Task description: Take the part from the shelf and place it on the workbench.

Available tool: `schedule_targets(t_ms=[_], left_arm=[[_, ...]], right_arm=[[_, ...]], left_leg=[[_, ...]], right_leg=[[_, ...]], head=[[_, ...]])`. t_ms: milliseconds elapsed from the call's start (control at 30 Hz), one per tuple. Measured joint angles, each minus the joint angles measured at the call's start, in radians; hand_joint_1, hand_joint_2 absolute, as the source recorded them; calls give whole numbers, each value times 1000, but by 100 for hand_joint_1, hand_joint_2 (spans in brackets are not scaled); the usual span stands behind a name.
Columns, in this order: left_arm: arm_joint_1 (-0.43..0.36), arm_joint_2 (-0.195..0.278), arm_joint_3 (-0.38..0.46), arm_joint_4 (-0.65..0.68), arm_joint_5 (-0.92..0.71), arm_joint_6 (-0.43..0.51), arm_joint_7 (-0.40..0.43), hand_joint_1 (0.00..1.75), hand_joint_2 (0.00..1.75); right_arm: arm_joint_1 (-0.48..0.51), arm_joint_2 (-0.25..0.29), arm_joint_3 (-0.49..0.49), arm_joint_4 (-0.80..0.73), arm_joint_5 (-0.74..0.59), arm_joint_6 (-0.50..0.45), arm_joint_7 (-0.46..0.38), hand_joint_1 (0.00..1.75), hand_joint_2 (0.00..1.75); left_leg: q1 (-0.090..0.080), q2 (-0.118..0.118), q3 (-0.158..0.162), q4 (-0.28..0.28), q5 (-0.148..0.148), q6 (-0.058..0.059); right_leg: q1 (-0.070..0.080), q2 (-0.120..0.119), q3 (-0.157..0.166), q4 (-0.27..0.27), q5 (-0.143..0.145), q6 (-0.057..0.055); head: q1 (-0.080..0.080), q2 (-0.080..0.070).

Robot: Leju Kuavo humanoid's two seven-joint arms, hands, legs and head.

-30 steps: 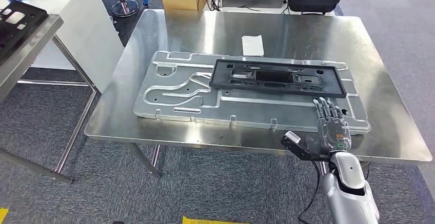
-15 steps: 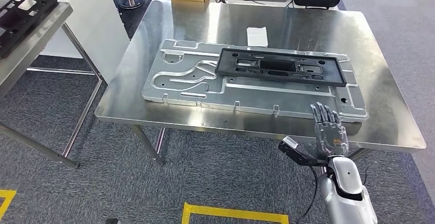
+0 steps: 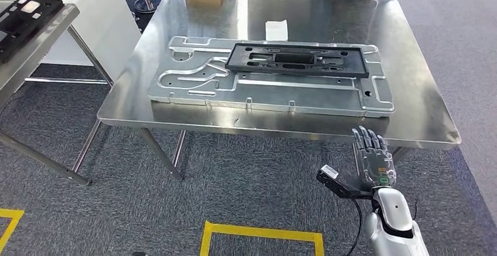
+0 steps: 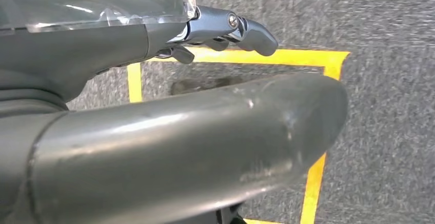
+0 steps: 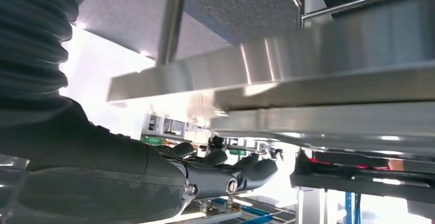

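Head view: black part [image 3: 298, 60] lies flat on a grooved metal plate [image 3: 193, 83] atop the steel workbench [image 3: 410, 109], w/ a white paper slip [image 3: 276, 30] just behind it. Right hand [image 3: 371, 157] hangs off the bench's near edge, fingers straight and apart, holding nothing. Left hand [image 4: 225, 29], fingers loosely extended, nothing in it, over grey carpet w/ yellow floor tape [image 4: 313, 183]. Second table [image 3: 35, 39] at left carries another black part [image 3: 20, 13].

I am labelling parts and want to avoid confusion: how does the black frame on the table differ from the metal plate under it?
The black frame is matte black plastic; the metal plate is shiny silver. The frame is smaller and covers only the plate's far right part. The frame lies on the plate, while the plate lies directly on the table. Both are long, flat and have cut-outs.
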Motion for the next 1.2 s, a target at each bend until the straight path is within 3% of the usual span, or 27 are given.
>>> schedule_targets(t_ms=[33,67,100,167,200,267,300,367,400,433,500,533,567,600,667,700,767,800,833,900,967,1033,1067,1100,1133,1167,1200], left_arm=[[0,0,0,0,0,0,0,0,0],[0,0,1,0,1,0,-1,0,0],[0,0,1,0,1,0,-1,0,0],[-2,0,2,0,1,0,-2,0,0],[-4,1,3,0,2,1,-2,0,0],[-8,2,3,0,4,2,-4,0,0],[-9,1,4,0,6,3,-5,0,0],[-6,-3,7,0,14,6,-8,0,0],[-3,-4,10,0,17,8,-9,0,0],[1,-6,12,0,21,11,-12,0,0],[9,-8,19,1,27,15,-17,0,0],[13,-8,23,1,30,16,-19,0,0],[15,-10,28,1,31,16,-20,0,0],[16,-11,32,1,31,16,-22,0,0],[17,-15,40,1,31,17,-24,0,0],[18,-16,44,1,31,17,-24,0,0],[17,-19,53,1,32,19,-27,0,0],[17,-20,58,1,32,21,-29,0,0],[18,-21,63,1,32,23,-30,0,0],[21,-22,73,1,31,28,-30,0,0],[28,-22,81,1,31,31,-30,0,0],[31,-23,86,1,30,31,-30,0,0],[31,-23,87,1,29,31,-30,0,0],[30,-23,88,1,29,32,-30,0,0],[29,-23,90,1,28,32,-30,0,0],[29,-23,91,1,28,33,-30,0,0],[28,-24,92,1,28,35,-30,0,0]], right_arm=[[8,2,0,0,0,-4,0,0,0],[16,5,0,0,0,-8,0,0,0],[23,8,0,-1,1,-11,0,0,0],[32,13,0,-5,1,-15,0,0,0],[34,15,1,-8,1,-16,0,0,0],[39,18,1,-14,0,-18,0,0,0],[44,20,1,-17,-4,-21,0,0,0],[71,32,-3,-28,-18,-39,-8,0,0],[95,44,-8,-36,-27,-55,-17,0,0],[124,59,-16,-43,-40,-71,-30,0,0],[178,93,-39,-51,-76,-91,-69,0,0],[200,112,-53,-52,-106,-92,-95,0,0],[217,131,-71,-53,-143,-88,-125,0,44],[231,150,-91,-53,-181,-80,-155,0,87],[251,186,-139,-52,-253,-56,-211,0,175],[257,204,-165,-52,-294,-31,-242,0,175],[260,243,-227,-51,-400,47,-315,0,175],[260,265,-267,-48,-455,94,-354,0,175],[259,287,-312,-42,-496,136,-389,0,175],[259,328,-402,-23,-536,194,-442,0,175],[259,358,-475,-6,-541,216,-470,0,175],[257,380,-527,2,-537,227,-481,0,175],[256,390,-547,6,-533,231,-483,0,175],[255,398,-564,9,-530,235,-484,0,175],[254,403,-579,12,-531,242,-484,0,131],[253,407,-593,16,-538,255,-483,0,87],[251,410,-611,23,-552,278,-483,0,44]], left_leg=[[-3,0,-7,61,-30,3],[-6,0,-2,99,-35,9],[-11,0,19,106,-17,18],[-27,-1,109,24,32,49],[-37,-1,171,-57,32,66],[-51,0,262,-189,10,80],[-55,1,277,-221,5,80],[-55,2,267,-239,36,80],[-53,3,257,-246,54,84],[-49,5,243,-252,73,89],[-46,6,208,-255,106,95],[-46,7,187,-253,121,95],[-46,9,164,-249,136,92],[-45,11,140,-242,150,89],[-41,14,90,-222,172,80],[-41,15,69,-209,180,73],[-40,16,44,-188,193,60],[-40,16,39,-184,202,54],[-38,17,37,-185,213,47],[-33,13,27,-179,205,33],[-27,8,4,-115,112,20],[-23,7,-19,6,11,10],[-21,7,-21,61,-4,6],[-20,7,-10,94,10,5],[-19,7,14,98,45,4],[-18,6,55,70,80,6],[-18,5,114,11,93,9]], right_leg=[[6,-1,-15,0,12,-4],[13,-2,-31,0,25,-7],[20,-3,-47,0,38,-9],[31,-2,-76,0,65,-12],[35,-1,-86,0,78,-12],[36,-2,-90,-9,103,-5],[34,-3,-88,-18,117,0],[31,-4,-86,-36,135,11],[30,-3,-90,-32,115,16],[30,-1,-97,-10,71,21],[26,2,-118,95,-53,28],[24,1,-125,162,-93,33],[22,1,-126,219,-100,37],[19,1,-115,255,-80,41],[13,1,-48,236,-18,49],[11,0,17,172,-20,51],[13,0,138,18,-82,44],[16,0,172,-35,-110,37],[19,-1,177,-56,-117,27],[18,-8,158,-58,-94,8],[16,-12,128,-60,-65,-7],[17,-12,90,-58,-35,-11],[17,-12,70,-57,-20,-9],[18,-12,49,-55,-7,-7],[17,-12,29,-52,5,-4],[17,-13,9,-48,17,0],[17,-12,-7,-43,27,4]], head=[[-1,0],[-1,0],[-1,0],[0,0],[0,0],[1,0],[-2,0],[-8,0],[-10,0],[-7,0],[-3,0],[-1,0],[-1,0],[-1,0],[-1,0],[0,0],[1,0],[1,0],[1,0],[3,0],[-1,0],[-6,0],[-7,0],[-7,0],[-7,0],[-7,0],[-7,0]])
